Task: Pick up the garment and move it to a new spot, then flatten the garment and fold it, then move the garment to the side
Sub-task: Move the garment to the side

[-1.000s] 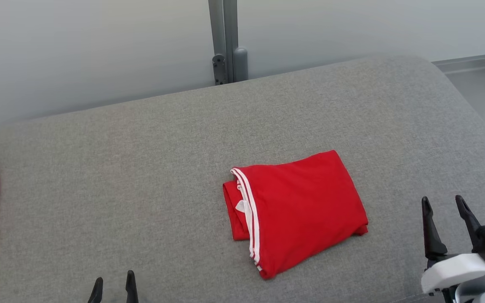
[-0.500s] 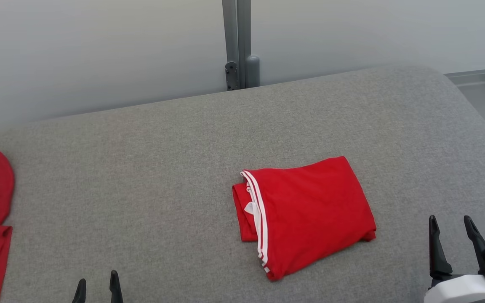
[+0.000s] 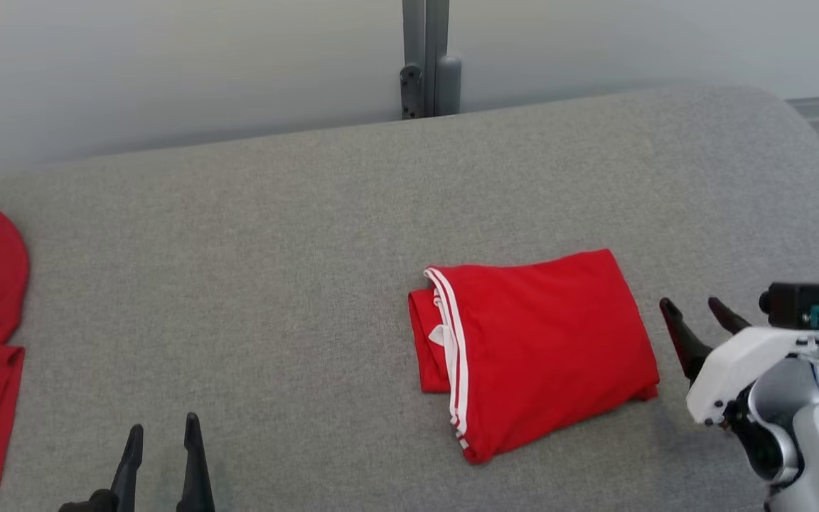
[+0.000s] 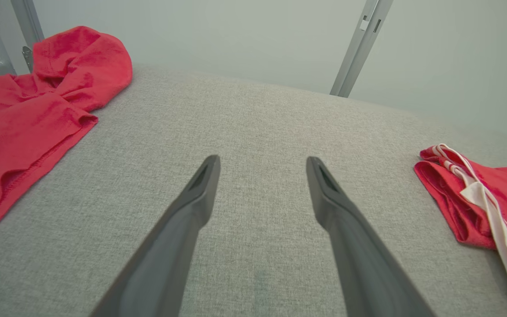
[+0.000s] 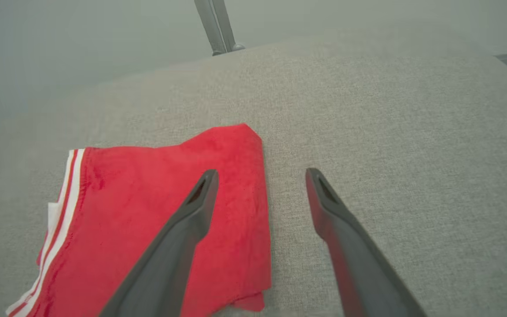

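Folded red garment with white-striped edge [image 3: 544, 348] is laid flat, right of centre on the grey fabric surface [image 3: 274, 249]
Nothing's gripped: the right gripper [image 3: 688, 302] is held spread wide just beside its right edge, and the left gripper [image 3: 163, 422] is spread too, well apart from it.

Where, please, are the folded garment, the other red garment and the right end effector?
Folded garment [image 3: 548, 348]: head view, top layer's middle.
Other red garment [image 4: 20, 123]: left wrist view, its body.
Right end effector [image 3: 688, 302]: head view, midway between fingertips.
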